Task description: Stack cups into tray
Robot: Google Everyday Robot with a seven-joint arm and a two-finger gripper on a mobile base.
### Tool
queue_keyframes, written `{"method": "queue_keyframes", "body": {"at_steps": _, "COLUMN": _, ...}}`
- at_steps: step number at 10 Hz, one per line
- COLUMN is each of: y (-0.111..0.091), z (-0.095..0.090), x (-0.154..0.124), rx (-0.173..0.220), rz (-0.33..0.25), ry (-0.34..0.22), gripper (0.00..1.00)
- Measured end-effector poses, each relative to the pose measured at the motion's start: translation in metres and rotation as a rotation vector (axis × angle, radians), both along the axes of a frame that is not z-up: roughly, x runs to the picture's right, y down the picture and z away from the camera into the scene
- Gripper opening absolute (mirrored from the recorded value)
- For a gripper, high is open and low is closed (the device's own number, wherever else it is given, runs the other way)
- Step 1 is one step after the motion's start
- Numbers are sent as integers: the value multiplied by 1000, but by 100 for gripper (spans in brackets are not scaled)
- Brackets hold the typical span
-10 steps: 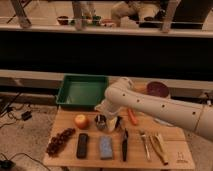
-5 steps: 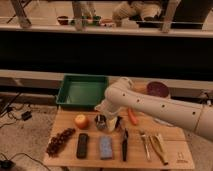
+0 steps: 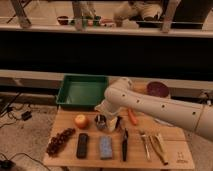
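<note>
The green tray (image 3: 82,91) stands empty at the back left of the wooden table (image 3: 165,134). A small dark thing (image 3: 102,122) sits on the table just in front of the tray's right corner, partly hidden by my hand. My white arm reaches in from the right. My gripper (image 3: 109,122) hangs over it, open, with its pale fingers (image 3: 119,123) apart. I cannot tell whether the fingers touch the dark thing.
An orange fruit (image 3: 81,121) lies left of the cup and a carrot (image 3: 132,116) right of it. Along the front are grapes (image 3: 60,141), a black block (image 3: 82,145), a blue sponge (image 3: 105,147), a dark knife (image 3: 124,144) and utensils (image 3: 152,145). A purple bowl (image 3: 157,90) sits back right.
</note>
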State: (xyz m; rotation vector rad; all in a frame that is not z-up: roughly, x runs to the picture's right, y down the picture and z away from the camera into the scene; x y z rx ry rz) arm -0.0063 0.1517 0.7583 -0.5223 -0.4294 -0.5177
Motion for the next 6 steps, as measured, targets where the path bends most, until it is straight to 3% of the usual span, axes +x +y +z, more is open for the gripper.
{"method": "queue_keyframes", "body": {"at_steps": 6, "y": 12, "z": -2, "x": 3, "rx": -9, "rz": -21, "ry": 12, "gripper": 80}}
